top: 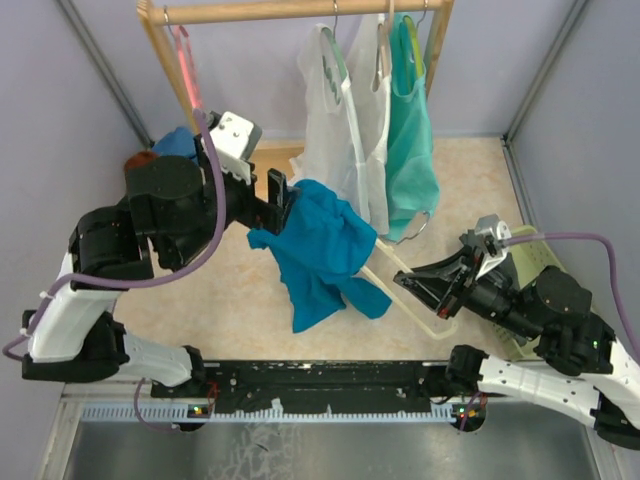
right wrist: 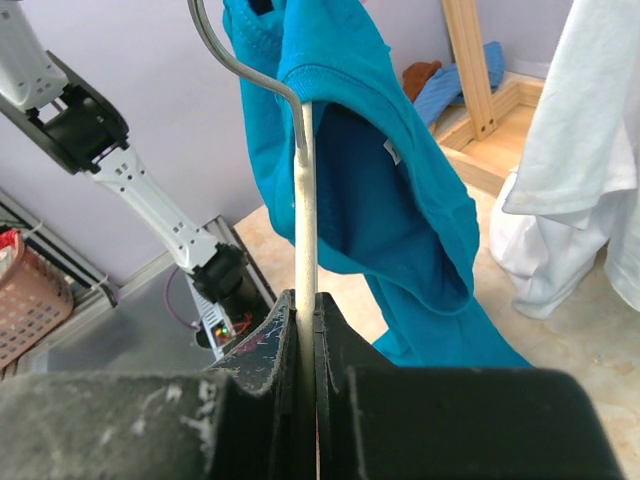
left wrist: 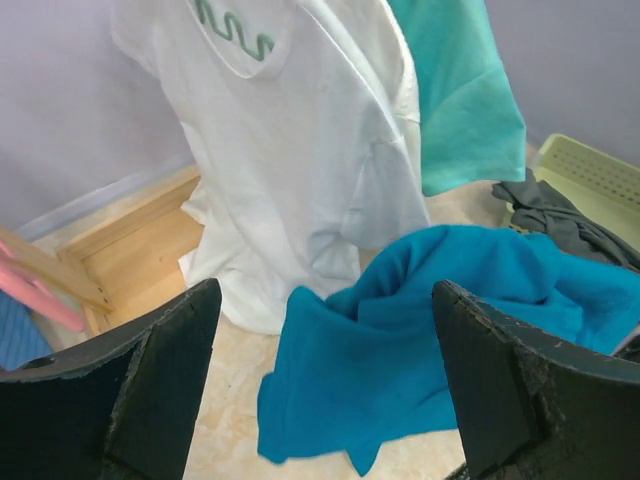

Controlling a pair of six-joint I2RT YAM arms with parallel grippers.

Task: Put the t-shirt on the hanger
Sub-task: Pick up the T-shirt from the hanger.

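- the right gripper (right wrist: 305, 330), nearest, is clamped tight on the thin pale cream clothes hanger with a silver wire hook (right wrist: 305, 200), low on its cream bar.
- the deep teal-blue short-sleeved t-shirt (right wrist: 400, 200) hangs from that hanger above the table, between the two arms; its collar hem crosses the bar where cream meets wire.
- a small white label (right wrist: 391, 151) sits inside the collar; its writing is too small to read.
- the left gripper (left wrist: 325, 300) is spread wide and holds nothing, with teal cloth just beyond its fingers.
- farther back, a wooden rail (top: 300, 10) carries a white t-shirt (left wrist: 300, 150) with a green wavy mark at the neck, no letters, and a mint-green tank top (top: 410, 130).
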